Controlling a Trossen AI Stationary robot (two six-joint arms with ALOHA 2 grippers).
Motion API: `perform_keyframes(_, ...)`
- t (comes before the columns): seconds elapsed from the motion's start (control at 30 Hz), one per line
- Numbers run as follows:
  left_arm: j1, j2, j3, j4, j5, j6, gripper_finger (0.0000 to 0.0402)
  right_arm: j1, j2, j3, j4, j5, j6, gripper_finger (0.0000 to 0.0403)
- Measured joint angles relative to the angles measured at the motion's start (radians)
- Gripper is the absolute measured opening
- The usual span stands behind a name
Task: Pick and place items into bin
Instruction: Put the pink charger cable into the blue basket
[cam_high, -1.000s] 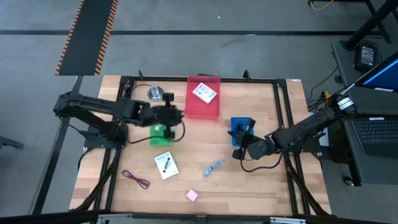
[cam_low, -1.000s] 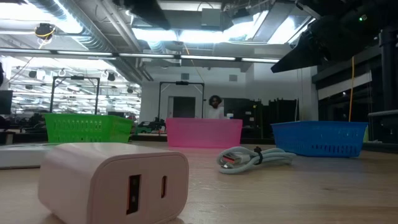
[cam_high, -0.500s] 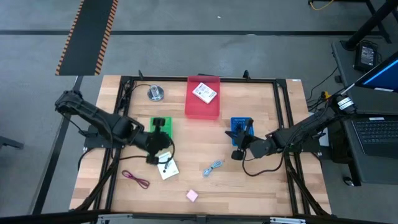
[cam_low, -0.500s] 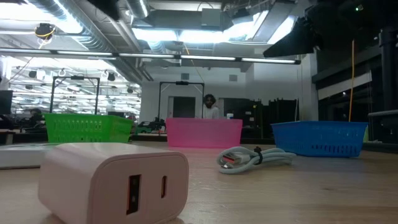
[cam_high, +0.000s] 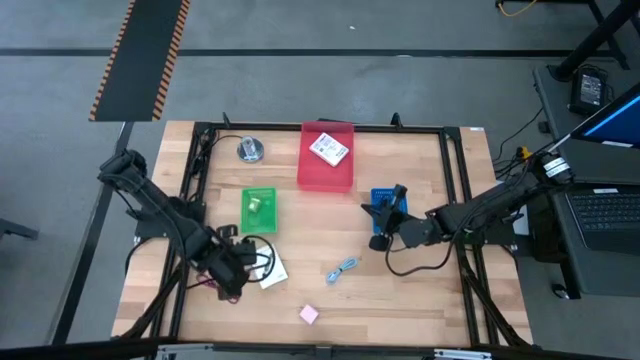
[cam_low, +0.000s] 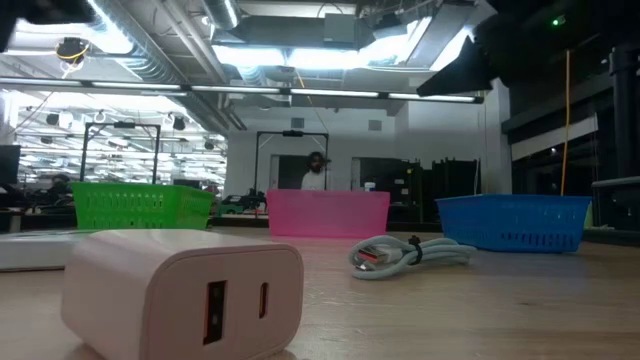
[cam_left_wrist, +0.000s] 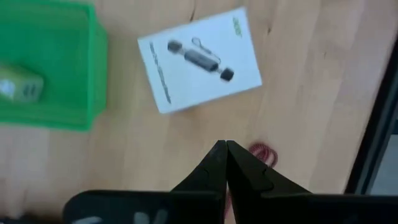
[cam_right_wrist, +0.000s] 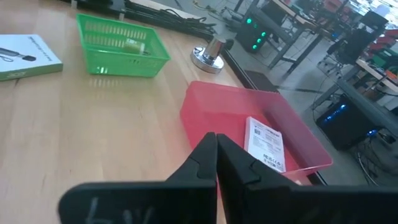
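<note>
Left hand (cam_left_wrist: 225, 148) pressed together, empty, over table (cam_high: 400, 300) beside white card (cam_left_wrist: 199, 59) and maroon cable (cam_left_wrist: 263, 153) (cable hidden under hand from above). Right hand (cam_right_wrist: 216, 142) likewise closed, by blue bin (cam_high: 384, 203). Second card (cam_high: 328, 149) in pink bin (cam_high: 325, 178). Pink cube (cam_high: 309, 314), blue cable (cam_high: 342, 269) loose on table.

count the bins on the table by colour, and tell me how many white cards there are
green bin: 1
pink bin: 1
blue bin: 1
white card: 2, one inside the pink bin, one on the table by the left gripper
total: 3 bins, 2 cards, 5 things
</note>
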Motion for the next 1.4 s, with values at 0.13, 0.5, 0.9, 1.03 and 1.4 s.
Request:
perform_keyframes(0.13,-0.041,0.042,0.0,0.001,-0.012,-0.079,0.0005,0.0,0.0,0.0,0.0,0.0,-0.006,0.0)
perform_keyframes(0.5,-0.106,0.172,0.0,0.005,-0.04,-0.237,0.006,-0.049,0.0,0.0,0.022,0.0,-0.067,0.0001)
perform_keyframes(0.9,-0.139,0.296,0.0,0.005,0.077,-0.272,0.0147,-0.106,0.0,0.0,0.021,-0.146,-0.069,0.0001)
perform_keyframes(1.03,-0.161,0.329,0.0,0.008,0.121,-0.272,0.0154,-0.106,0.0,0.0,0.02,-0.173,-0.069,0.0001)
perform_keyframes(1.4,-0.19,0.408,0.0,0.031,0.123,-0.272,0.0152,-0.106,0.0,0.0,0.019,-0.186,-0.057,0.0)
